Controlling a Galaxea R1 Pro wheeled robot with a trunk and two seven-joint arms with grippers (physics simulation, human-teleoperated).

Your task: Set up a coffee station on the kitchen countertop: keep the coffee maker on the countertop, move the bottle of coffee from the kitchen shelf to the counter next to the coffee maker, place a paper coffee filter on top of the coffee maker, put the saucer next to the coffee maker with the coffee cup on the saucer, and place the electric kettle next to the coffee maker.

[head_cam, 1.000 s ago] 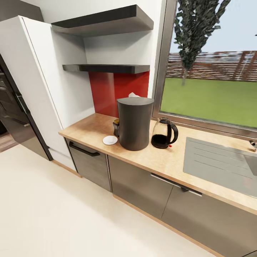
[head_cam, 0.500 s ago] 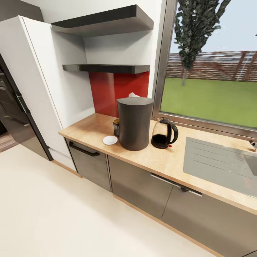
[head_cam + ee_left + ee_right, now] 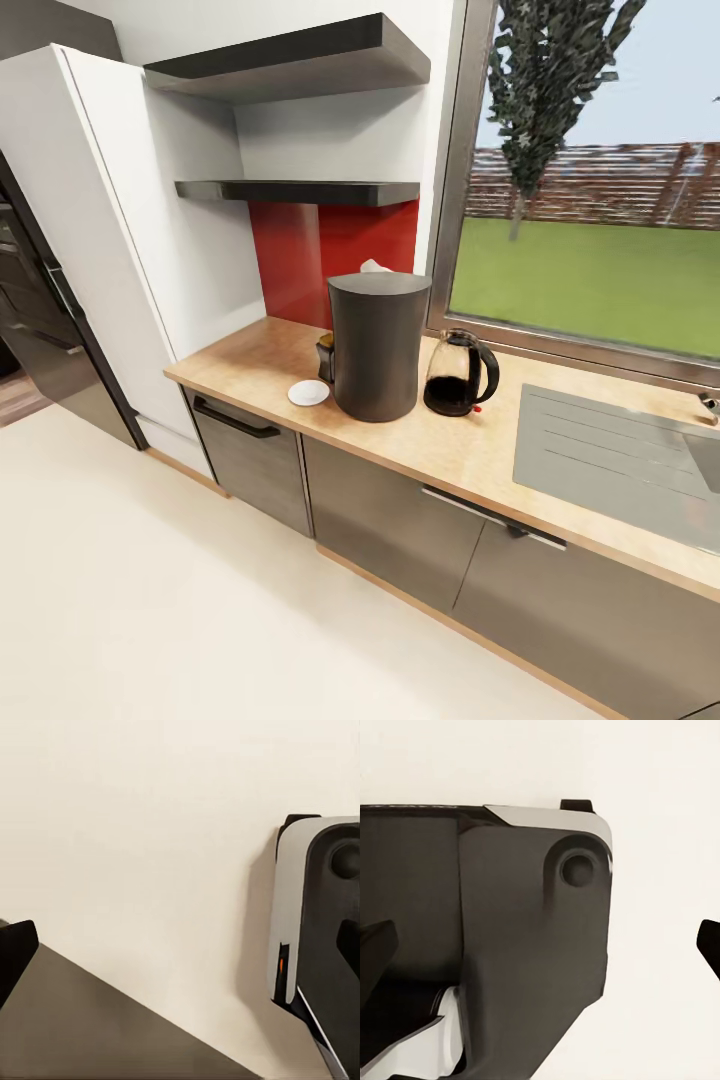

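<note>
The tall dark grey coffee maker [image 3: 378, 345] stands on the tan countertop [image 3: 450, 450]. Something small and white, perhaps the paper coffee filter [image 3: 376, 266], peeks over its top's far edge. The bottle of coffee [image 3: 325, 356] stands on the counter, tucked against the machine's left side. The white saucer [image 3: 308, 393] lies in front of the bottle; the coffee cup is not on it. The electric kettle [image 3: 458, 375] stands just right of the machine. The thin kitchen shelf [image 3: 298, 191] hangs above, bare. My left gripper [image 3: 180, 952] and right gripper [image 3: 540, 945] hang open over the floor.
A thicker dark board [image 3: 290, 60] hangs above the shelf. A grey sink drainer [image 3: 610, 460] is set in the counter at the right, under a window. A tall white cabinet [image 3: 110, 250] ends the counter at the left. Both wrist views show my own base [image 3: 532, 945] over cream floor [image 3: 150, 600].
</note>
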